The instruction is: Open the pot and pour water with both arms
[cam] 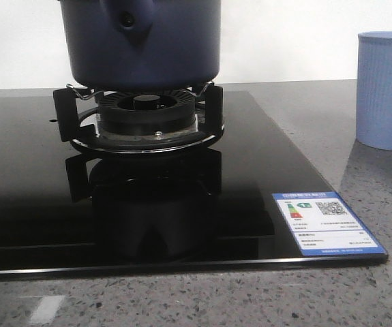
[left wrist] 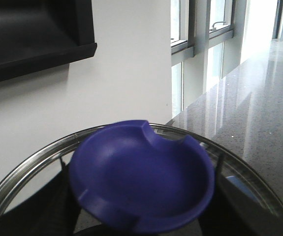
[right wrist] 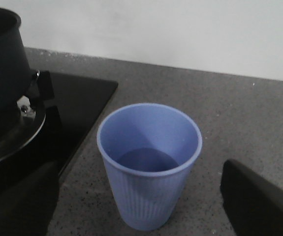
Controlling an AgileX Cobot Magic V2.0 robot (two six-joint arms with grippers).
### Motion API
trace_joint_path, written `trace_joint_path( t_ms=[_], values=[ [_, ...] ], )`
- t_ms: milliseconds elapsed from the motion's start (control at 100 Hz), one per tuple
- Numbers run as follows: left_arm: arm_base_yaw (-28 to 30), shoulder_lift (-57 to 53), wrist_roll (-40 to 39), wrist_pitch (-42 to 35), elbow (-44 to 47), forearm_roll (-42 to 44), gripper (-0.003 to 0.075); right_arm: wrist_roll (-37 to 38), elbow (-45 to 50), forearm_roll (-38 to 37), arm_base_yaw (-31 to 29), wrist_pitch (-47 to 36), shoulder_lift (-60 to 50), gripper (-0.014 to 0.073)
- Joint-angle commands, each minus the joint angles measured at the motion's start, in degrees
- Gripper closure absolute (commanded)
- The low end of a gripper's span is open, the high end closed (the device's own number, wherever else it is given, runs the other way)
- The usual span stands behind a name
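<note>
The dark navy pot [cam: 144,48] stands on the burner [cam: 144,116], its handle stub [cam: 129,19] facing me and its top cut off by the front view's edge. In the left wrist view a blue lid knob [left wrist: 141,174] fills the space close under the camera, ringed by the glass lid's steel rim [left wrist: 28,164]. My left gripper's fingers cannot be made out around it. My right gripper [right wrist: 139,206] is open, with its black fingers [right wrist: 259,201] on either side of the pale-blue ribbed cup [right wrist: 148,167] and apart from it. Neither arm shows in the front view.
The black glass hob [cam: 32,191] carries an energy label [cam: 325,223] at its front right corner. The cup [cam: 385,88] stands on the grey speckled counter to the right of the hob. A white wall runs behind, and the pot [right wrist: 1,64] is beside the cup.
</note>
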Motion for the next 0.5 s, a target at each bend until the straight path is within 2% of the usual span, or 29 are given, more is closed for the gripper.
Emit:
trace_joint_path(
  t_ms=[0,280,490],
  values=[
    [-0.34,-2.24,0.07,1.02,-2.31,-4.09,0.0489,-0.49,-1.44,0.85,-0.06,-3.14,2.24,-0.0009],
    [-0.34,-2.13,0.07,2.17,-2.31,-4.30,0.0489,-0.49,-1.56,6.76,-0.06,-4.67,10.42,-0.0009],
    [-0.34,-2.13,0.07,2.17,-2.31,-4.30,0.0489,-0.49,-1.56,7.99,0.07,-4.07,11.75,-0.0009]
  ],
)
